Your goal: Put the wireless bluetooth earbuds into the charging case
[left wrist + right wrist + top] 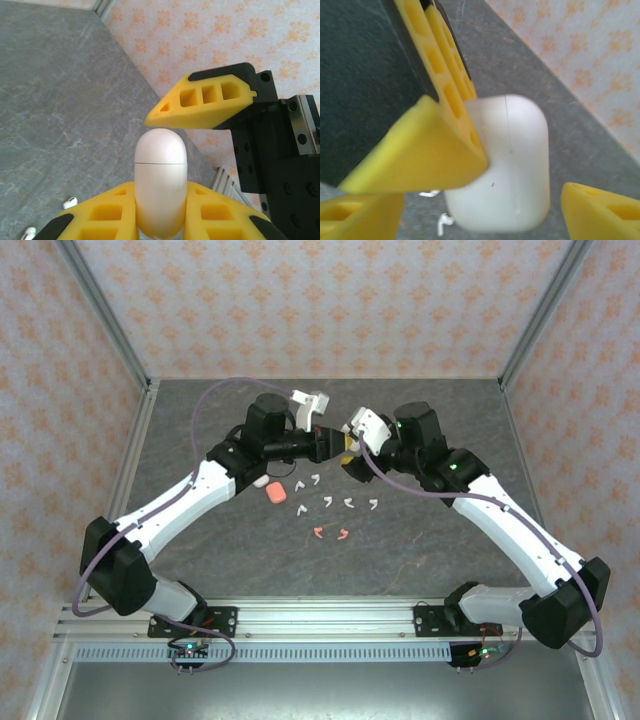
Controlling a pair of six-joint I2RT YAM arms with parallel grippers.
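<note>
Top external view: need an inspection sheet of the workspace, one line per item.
surface: dark grey mat, flat.
job's things: white charging case, lid shut, held off the mat; six white earbuds and two pink earbuds loose on the mat; pink case and second white case lying by the left arm.
clutter: nothing seen.
grippers: left gripper fingers shut on the white charging case; right gripper open, its fingers either side of that case.
cables: purple cable along the left arm, another along the right, both off the earbuds.
surroundings: patterned wall panels, metal frame.
</note>
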